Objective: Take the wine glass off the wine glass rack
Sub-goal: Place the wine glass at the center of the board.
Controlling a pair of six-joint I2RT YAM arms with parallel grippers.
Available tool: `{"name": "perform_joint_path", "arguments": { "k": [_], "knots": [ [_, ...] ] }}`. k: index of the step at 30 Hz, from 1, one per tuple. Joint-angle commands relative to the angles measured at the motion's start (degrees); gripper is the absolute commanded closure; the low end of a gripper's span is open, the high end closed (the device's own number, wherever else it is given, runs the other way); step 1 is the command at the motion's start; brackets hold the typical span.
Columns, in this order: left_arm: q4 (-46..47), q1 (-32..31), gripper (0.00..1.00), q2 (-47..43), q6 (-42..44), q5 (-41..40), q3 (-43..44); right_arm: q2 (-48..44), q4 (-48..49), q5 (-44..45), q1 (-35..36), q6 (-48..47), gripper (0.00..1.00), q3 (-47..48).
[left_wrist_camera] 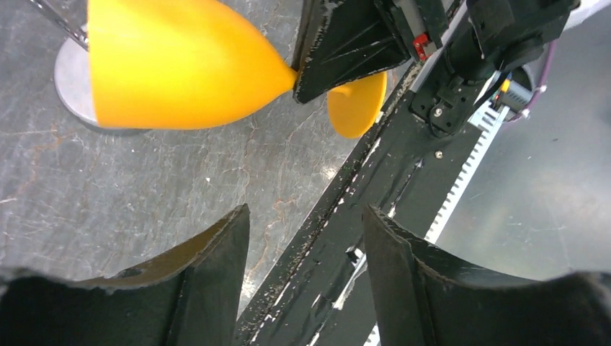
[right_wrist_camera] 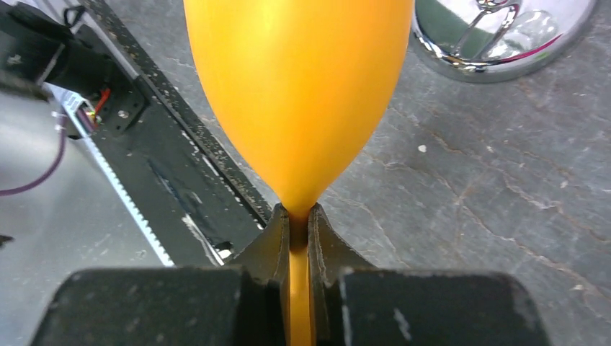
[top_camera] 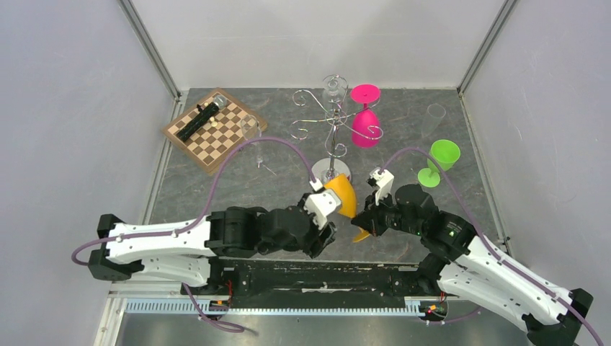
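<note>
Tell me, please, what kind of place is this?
Probably a robot test cell: plain grey walls enclose the table, two robot arms are bolted at its near edge, and props like a wine glass rack and chessboard sit on it.

Overhead plus wrists; wine glass (top_camera: pixel 344 194) shared

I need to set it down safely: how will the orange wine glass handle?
The orange wine glass looks like opaque plastic, so probably light and not brittle. Its smooth, thin stem could twist in the right tool. Laid sideways, the rounded bowl would likely roll.
</note>
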Motion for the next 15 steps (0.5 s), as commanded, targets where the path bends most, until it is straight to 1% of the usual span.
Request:
{"name": "perform_joint_path", "arguments": {
  "k": [1,3,7,11,15],
  "knots": [
    [4.61,5.5,0.34,-4.52,-6.24,8.05,-2.76,1.75,0.39,4.5,-0.02,-7.7,1.0,4.36],
    [5.19,8.17,0.29,-5.9,-7.52,10.33,-4.12,2.45,0.3,6.21,-0.01,-9.84,1.0,5.26],
    [5.56,12.42,0.25,-7.71,-9.72,13.25,-5.72,3.32,1.04,7.57,-0.04,-15.15,1.0,6.49],
    [6.15,15.92,0.24,-8.65,-11.97,15.86,-6.81,4.01,0.76,9.11,-0.04,-21.07,1.0,7.42],
    [8.24,20.01,0.23,-10.22,-14.85,20.62,-8.7,3.86,0.01,11.8,-0.04,-26.48,1.0,7.5]
  ]
}}
